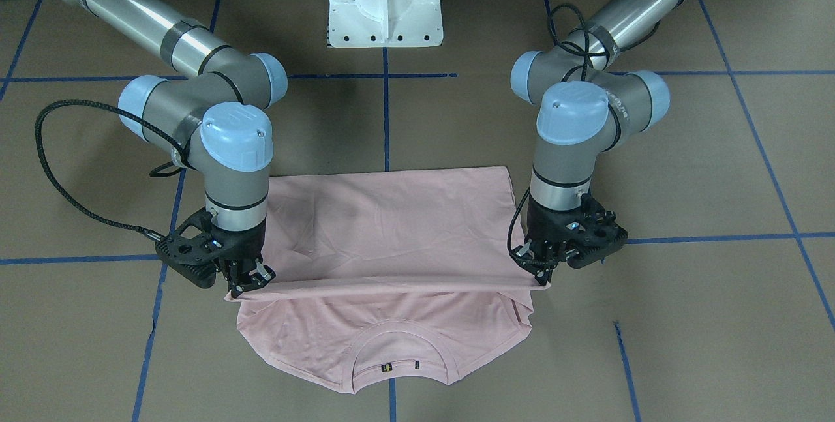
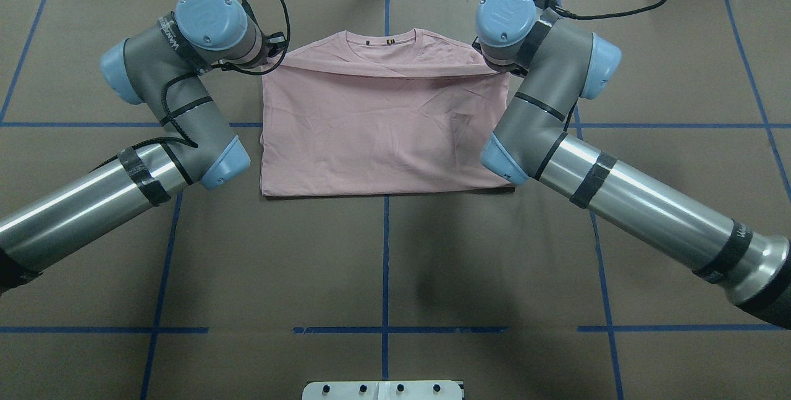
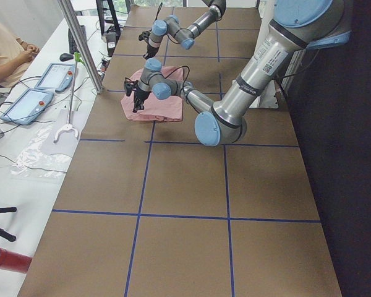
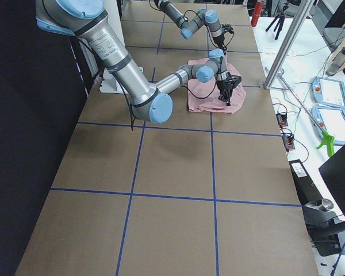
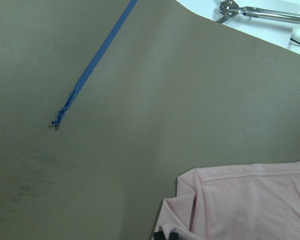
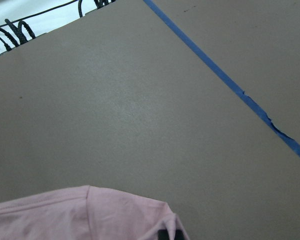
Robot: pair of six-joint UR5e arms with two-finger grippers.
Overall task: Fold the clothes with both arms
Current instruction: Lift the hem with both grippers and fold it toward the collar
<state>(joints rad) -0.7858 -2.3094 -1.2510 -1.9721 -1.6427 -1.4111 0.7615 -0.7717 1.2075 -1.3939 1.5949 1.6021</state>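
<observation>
A pale pink T-shirt (image 1: 391, 226) lies on the brown table (image 1: 685, 317), plain side up, with its ribbed collar (image 1: 401, 360) toward the operators' side. Its lower half is folded up over the chest, and the folded-over edge hangs slightly raised just short of the collar. My left gripper (image 1: 540, 278) is shut on one corner of that edge and my right gripper (image 1: 242, 288) is shut on the other. From overhead, the T-shirt (image 2: 383, 134) shows between both wrists, which hide the fingers. Each wrist view shows only a pink corner (image 5: 250, 200) (image 6: 80, 215) at the bottom of the frame.
The white pedestal base (image 1: 385, 4) stands behind the shirt. Blue tape lines (image 1: 386, 115) grid the brown table. Off the far edge, a white side bench holds tablets (image 3: 25, 102) and a grabber tool (image 3: 68, 127), with a seated person (image 3: 3, 52) there.
</observation>
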